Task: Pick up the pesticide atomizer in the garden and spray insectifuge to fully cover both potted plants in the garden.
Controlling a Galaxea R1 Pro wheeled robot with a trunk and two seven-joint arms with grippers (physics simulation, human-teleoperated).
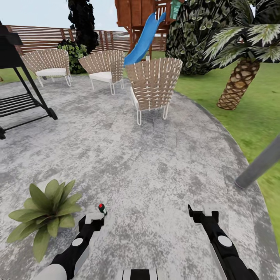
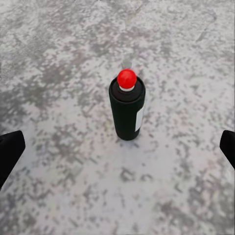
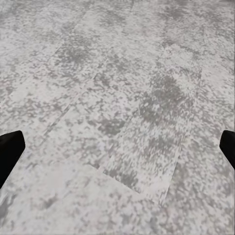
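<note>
The pesticide atomizer [image 2: 127,108] is standing upright on the grey mottled paving [image 1: 147,163], and the left wrist view is catching its red tip and dark body between the widely spread fingers [image 2: 10,152]. From the head, the left gripper [image 1: 93,218] is hovering just short of it, beside a potted plant [image 1: 44,214]. The right gripper [image 1: 202,213] is hanging wide apart over bare paving.

Three woven chairs stand on the paving: one [image 1: 49,66], a second [image 1: 104,67], a third [image 1: 152,86]. One potted plant [image 1: 46,212], one pesticide atomizer [image 1: 102,209], one blue slide [image 1: 144,39], one palm trunk [image 1: 238,83], one black grill, one grey pole [image 1: 259,163].
</note>
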